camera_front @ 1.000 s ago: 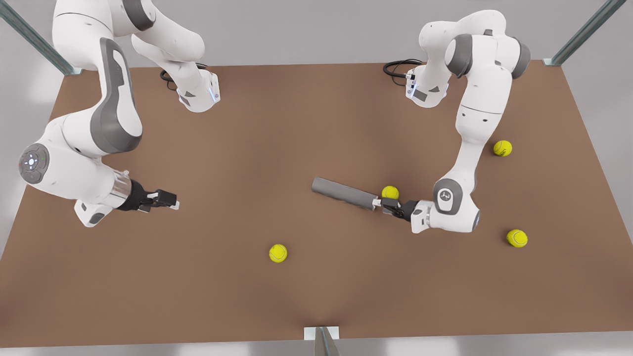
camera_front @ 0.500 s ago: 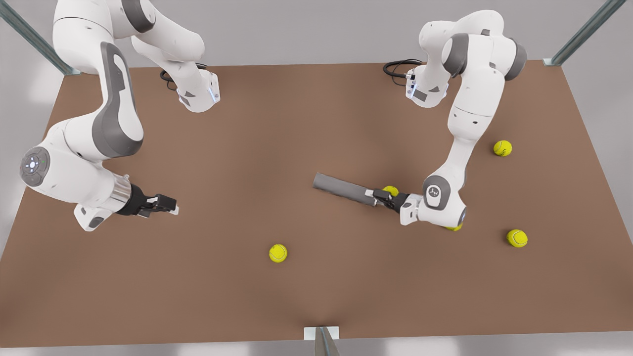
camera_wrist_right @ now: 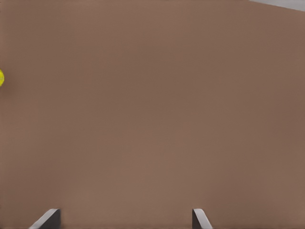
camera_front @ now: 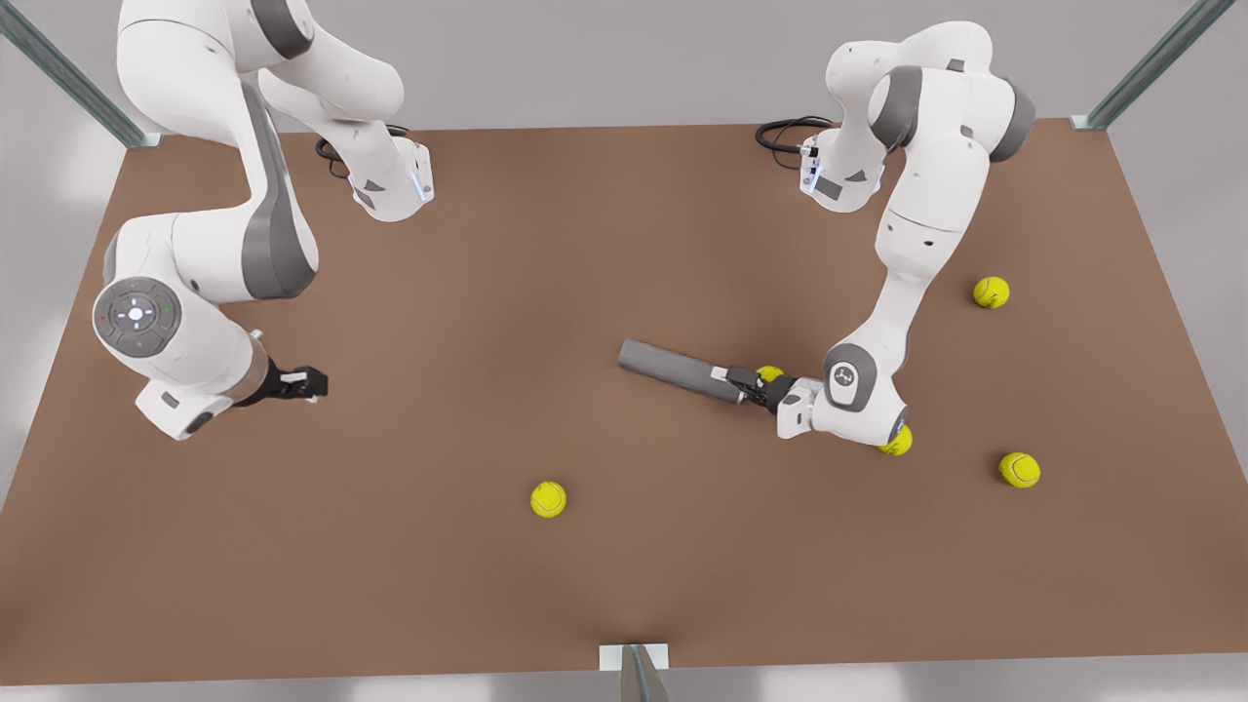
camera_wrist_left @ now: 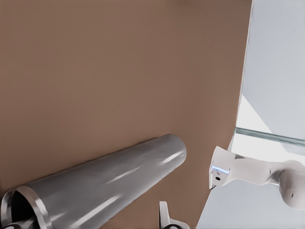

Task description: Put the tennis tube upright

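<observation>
The tennis tube lies flat on the brown table, a dark grey cylinder slanting toward the front view's right. In the left wrist view its body runs away from me and its silvery open rim is closest. My left gripper is at that rim end, open, one finger at the tube's open mouth, the other outside the tube. Far off at the front view's left, my right gripper hangs low over bare table, open.
Several yellow-green tennis balls lie around: one near the front middle, one just behind the left gripper, one under the left arm's wrist, two at the right. Both arm bases stand at the far edge.
My left gripper slid toward the front view's left onto the tube's rim end. A ball came into view under its wrist. The right arm turned its wrist and drew back slightly left.
</observation>
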Controlling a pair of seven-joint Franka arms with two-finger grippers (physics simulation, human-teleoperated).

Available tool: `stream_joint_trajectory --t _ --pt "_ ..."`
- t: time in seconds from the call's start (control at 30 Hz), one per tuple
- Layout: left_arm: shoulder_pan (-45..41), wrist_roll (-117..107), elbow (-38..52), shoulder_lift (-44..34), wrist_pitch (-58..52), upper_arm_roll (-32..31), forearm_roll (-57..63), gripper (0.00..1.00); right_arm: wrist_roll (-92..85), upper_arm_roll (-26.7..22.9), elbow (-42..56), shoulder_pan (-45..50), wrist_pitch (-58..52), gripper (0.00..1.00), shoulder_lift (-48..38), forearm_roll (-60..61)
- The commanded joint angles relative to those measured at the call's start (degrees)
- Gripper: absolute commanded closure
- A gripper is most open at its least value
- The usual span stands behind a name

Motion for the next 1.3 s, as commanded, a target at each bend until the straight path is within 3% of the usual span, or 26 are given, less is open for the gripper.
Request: stream_joint_trajectory --t 0.0,0.37,0.5,0.8,0.87,0.9,0.93,1.03,1.27 --pt "-0.05 0.00 0.00 0.04 0.04 0.00 0.00 0.00 0.10 0.01 0.02 0.21 0.00 0.00 0.08 -0.10" --pt "-0.66 -0.09 0.00 0.75 0.04 -0.62 -0.18 0.00 0.01 -0.43 3.62 -0.23 0.62 0.00 0.52 -0.45" --pt "-0.66 -0.09 0.00 0.75 0.04 -0.53 -0.18 0.27 0.10 -0.43 5.29 -0.23 1.49 0.00 0.70 -0.27" --pt "-0.66 0.00 0.09 0.66 -1.54 -0.44 0.26 0.44 1.15 -0.34 5.47 -0.14 1.49 0.00 0.70 3.06" --pt "-0.66 0.00 0.09 0.66 -1.63 -0.44 0.26 0.47 0.54 -8.74 4.59 3.89 2.46 0.00 0.08 8.74" --pt "-0.75 0.00 0.09 0.66 -1.63 -0.44 0.26 0.47 -2.26 -26.04 2.67 16.08 2.55 0.00 -0.18 16.94" --pt "-0.75 0.00 0.09 0.66 -1.80 -0.44 0.26 0.49 -3.77 -27.58 2.04 17.70 2.55 0.00 -0.18 17.04" --pt "-0.75 0.00 0.09 0.57 -2.16 -0.44 0.35 0.51 -3.24 -20.99 -6.22 11.72 6.51 0.00 -5.37 16.86" --pt "-0.84 0.00 0.09 0.39 -3.21 -0.44 0.35 0.55 -3.59 -21.17 -3.85 11.81 5.10 0.00 -5.10 14.40"
